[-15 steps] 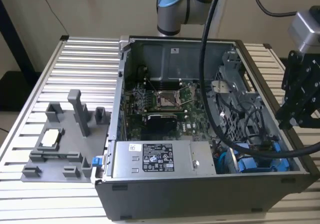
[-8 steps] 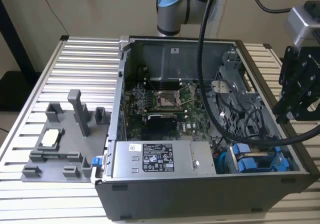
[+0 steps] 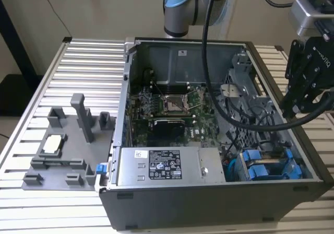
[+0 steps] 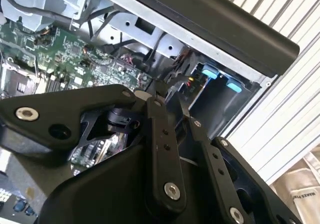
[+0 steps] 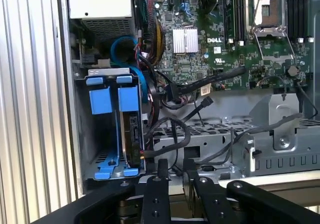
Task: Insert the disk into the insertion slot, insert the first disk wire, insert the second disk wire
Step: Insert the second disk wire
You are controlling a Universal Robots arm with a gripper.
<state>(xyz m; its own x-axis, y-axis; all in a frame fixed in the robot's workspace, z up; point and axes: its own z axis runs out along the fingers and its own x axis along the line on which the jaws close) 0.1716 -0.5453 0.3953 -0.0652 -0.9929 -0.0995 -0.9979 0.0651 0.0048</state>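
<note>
Hand (image 3: 295,104) hangs tilted above the PC case (image 3: 209,205) wall at the exterior view's right, beside the insertion slot (image 3: 267,167). Its fingers (image 5: 162,176) are drawn narrow, nothing between them. In the first wrist view the disk (image 5: 131,140) stands on edge inside the slot, black cables (image 5: 175,129) just beside it.

Print around the open computer (image 3: 209,205)
A black-and-white sticker (image 3: 164,164) on the silver power-supply box (image 3: 209,167); a white maker's mark (image 5: 215,40) on the green circuit board (image 5: 250,54); white lettering (image 3: 322,61) along the side of the gripper (image 3: 290,107).
</note>
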